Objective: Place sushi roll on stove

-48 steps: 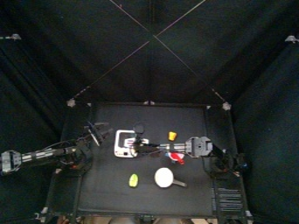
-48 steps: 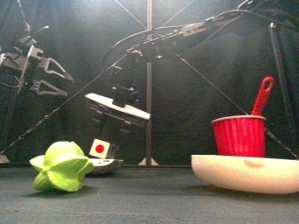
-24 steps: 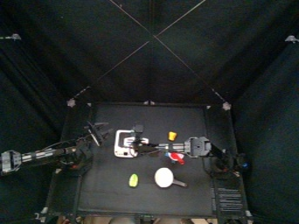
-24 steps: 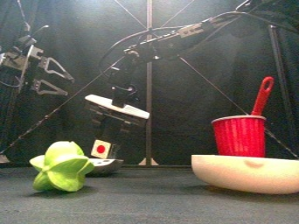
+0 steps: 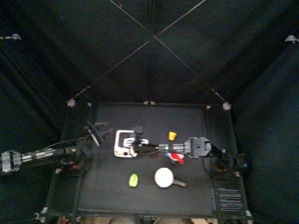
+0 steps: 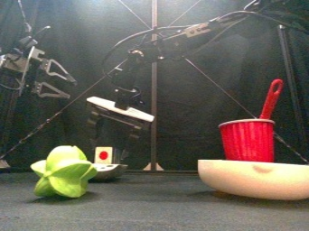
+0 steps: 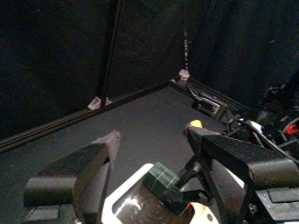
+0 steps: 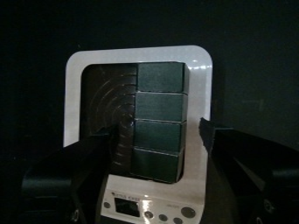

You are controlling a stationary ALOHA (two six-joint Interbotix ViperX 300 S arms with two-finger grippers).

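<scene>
Black left gripper [image 7: 155, 140] is hanging parked at the table's left, jaws spread, gripping nothing, with just a corner of the stove showing below it.

White stove [image 8: 82, 79] is sitting left of centre. The sushi roll [image 8: 159, 101] is lying on its dark plate as a near-black segmented bar, long axis running along the slab's long side.

Right gripper [image 8: 159, 131] is reaching across from the right and hovering right over the roll. Its jaws are standing fully apart, one on each side of the bar, holding nothing. Can't tell whether the pads are clear of the roll's sides or grazing them.

Key relation: the roll is sitting between the jaws with its length running the same way they point. My read is that placement looks done and the next move is a retreat, lifting straight off so neither jaw drags the bar sideways. The right arm is much the nearer.

Views:
- Both wrist views are showing the roll on the plate.
- From the top, gripper and slab are merging and the roll is too small to pick out.
- From the front, the slab is showing only as a low grey-white edge, with the roll's white, red-centred end visible.
- Yellow-green piece [image 6: 63, 171] is lying near left, red cup [image 6: 248, 140] and bowl [image 6: 254, 178] near right, all well clear.
</scene>
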